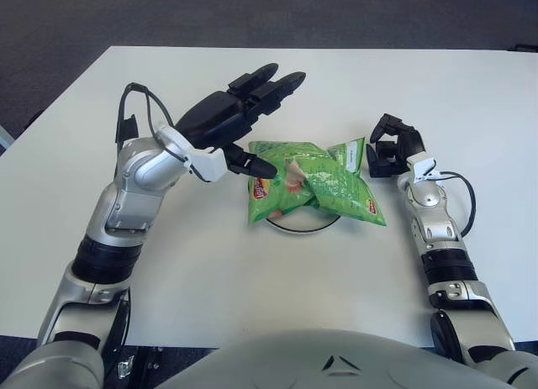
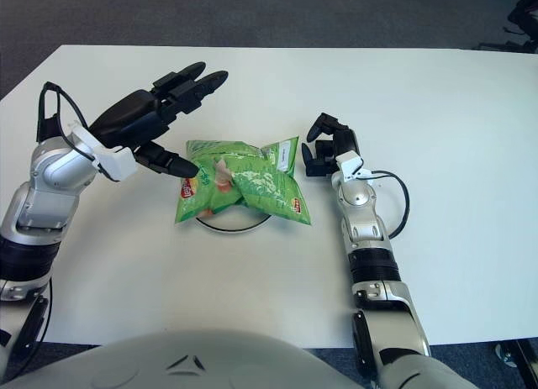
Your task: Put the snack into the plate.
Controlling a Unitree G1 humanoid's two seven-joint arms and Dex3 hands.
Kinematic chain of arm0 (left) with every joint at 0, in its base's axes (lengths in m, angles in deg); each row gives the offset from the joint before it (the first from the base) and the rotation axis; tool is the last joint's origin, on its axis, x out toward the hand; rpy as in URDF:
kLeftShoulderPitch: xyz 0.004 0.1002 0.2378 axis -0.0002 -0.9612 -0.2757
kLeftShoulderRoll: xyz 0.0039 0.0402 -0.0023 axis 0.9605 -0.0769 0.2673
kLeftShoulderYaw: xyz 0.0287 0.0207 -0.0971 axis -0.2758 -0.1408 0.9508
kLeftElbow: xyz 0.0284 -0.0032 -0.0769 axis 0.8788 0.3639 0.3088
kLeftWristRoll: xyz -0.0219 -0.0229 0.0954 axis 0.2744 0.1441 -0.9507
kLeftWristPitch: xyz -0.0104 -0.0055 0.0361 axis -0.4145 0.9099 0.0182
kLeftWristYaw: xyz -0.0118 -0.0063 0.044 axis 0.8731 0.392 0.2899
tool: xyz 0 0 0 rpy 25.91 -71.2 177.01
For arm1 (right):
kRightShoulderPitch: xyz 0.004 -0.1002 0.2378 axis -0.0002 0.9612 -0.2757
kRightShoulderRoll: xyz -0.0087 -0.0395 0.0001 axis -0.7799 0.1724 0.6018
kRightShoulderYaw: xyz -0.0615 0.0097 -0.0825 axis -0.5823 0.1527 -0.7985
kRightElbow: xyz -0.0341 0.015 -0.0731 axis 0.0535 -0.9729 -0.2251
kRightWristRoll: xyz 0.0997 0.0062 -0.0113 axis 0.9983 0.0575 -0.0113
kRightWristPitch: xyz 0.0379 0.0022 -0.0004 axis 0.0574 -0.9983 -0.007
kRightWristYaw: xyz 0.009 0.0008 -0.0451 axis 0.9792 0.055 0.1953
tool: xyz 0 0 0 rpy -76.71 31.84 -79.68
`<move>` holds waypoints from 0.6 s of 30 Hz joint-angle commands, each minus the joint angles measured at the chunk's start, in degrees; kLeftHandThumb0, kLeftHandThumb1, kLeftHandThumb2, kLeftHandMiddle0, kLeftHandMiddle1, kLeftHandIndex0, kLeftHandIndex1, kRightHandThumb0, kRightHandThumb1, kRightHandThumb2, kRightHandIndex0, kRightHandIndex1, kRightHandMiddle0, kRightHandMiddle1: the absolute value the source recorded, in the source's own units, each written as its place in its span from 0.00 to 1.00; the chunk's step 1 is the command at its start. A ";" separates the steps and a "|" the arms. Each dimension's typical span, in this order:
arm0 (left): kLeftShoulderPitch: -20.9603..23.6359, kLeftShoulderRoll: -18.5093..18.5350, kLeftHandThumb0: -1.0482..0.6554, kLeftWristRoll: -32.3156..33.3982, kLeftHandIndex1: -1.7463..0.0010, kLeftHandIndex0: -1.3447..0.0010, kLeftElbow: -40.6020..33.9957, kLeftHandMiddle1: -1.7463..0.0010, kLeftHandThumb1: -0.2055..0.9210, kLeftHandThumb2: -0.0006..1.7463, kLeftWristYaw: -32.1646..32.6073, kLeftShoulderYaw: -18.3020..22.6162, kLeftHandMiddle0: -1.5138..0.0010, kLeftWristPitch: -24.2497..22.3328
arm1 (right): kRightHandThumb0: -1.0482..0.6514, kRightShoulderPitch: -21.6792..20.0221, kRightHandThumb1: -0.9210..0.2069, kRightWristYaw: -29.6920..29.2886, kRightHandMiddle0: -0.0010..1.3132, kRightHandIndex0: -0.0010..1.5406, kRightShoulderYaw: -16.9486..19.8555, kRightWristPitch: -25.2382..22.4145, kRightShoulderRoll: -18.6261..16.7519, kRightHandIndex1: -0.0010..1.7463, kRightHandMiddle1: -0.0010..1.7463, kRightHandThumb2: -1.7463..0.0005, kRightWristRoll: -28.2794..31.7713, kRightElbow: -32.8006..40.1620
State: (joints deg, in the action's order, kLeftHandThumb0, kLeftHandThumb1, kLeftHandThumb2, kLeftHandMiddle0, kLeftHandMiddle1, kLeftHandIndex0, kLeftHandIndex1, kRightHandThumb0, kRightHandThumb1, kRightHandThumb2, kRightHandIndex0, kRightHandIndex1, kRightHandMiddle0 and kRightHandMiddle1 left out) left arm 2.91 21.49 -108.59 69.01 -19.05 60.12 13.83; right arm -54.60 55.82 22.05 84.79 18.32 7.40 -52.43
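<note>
In the left eye view, the green snack bag (image 1: 313,184) lay across the plate (image 1: 296,226) near the middle of the worktop (image 1: 471,86), covering most of it, so only the plate's near rim showed. The left robot hand (image 1: 238,124) hovered just beside the bag on the side toward the worktop's left edge, fingers spread apart and holding nothing, the thumb tip close to the bag's corner. The right robot hand (image 1: 392,145) showed just beside the bag's other end, fingers curled together around nothing. The placing looked done; the sensible way to finish would be lifting the left robot hand up and away without brushing the bag off the plate. In the right eye view, the same layout appeared, and the bag (image 2: 242,186) again hid the plate (image 2: 227,226) so fully that I could not tell whether it sat centred or overhung the far rim; nor whether the thumb actually touched the bag.
</note>
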 commanded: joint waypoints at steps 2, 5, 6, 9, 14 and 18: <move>-1.71 2.17 0.01 0.63 0.92 1.00 -0.16 0.98 0.97 0.17 0.12 2.51 0.96 -1.19 | 0.30 5.05 0.64 1.05 0.55 0.87 -0.69 -2.88 -1.34 1.00 1.00 0.16 0.13 -2.63; -2.54 2.64 0.02 0.74 0.93 1.00 -0.40 0.98 0.96 0.17 -0.26 3.17 0.95 -3.09 | 0.30 5.07 0.64 1.01 0.55 0.87 -0.57 -3.19 -1.51 1.00 1.00 0.16 0.18 -2.45; -2.92 2.93 0.02 1.02 0.93 1.00 -0.35 0.98 0.96 0.17 -0.41 3.55 0.95 -3.56 | 0.30 5.07 0.64 1.03 0.55 0.87 -0.53 -3.30 -1.55 1.00 1.00 0.16 0.22 -2.39; -3.99 3.34 0.04 2.00 0.92 1.00 0.30 0.98 0.95 0.17 -0.25 4.46 0.95 -3.80 | 0.30 5.10 0.64 1.24 0.55 0.87 -0.40 -3.41 -1.51 1.00 1.00 0.16 0.32 -2.34; -5.06 3.81 0.02 3.32 0.92 1.00 3.20 0.98 0.97 0.18 0.97 5.55 0.97 -1.28 | 0.30 5.07 0.65 1.59 0.55 0.87 -0.45 -2.93 -1.28 1.00 1.00 0.16 0.21 -2.76; -5.27 4.15 0.01 2.77 0.94 1.00 4.05 0.98 0.99 0.21 1.85 5.84 0.97 -0.47 | 0.30 5.01 0.65 1.62 0.55 0.87 -0.49 -2.94 -1.18 1.00 1.00 0.16 0.08 -2.95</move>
State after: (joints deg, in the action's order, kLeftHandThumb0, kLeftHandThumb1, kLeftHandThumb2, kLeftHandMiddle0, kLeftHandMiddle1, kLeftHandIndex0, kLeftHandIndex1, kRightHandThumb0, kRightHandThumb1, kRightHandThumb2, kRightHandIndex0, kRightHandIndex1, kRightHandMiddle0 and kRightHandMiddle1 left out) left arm -1.98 24.65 -105.63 72.38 -18.38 65.13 12.36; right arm -54.23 56.19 22.38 84.41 18.14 7.47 -51.91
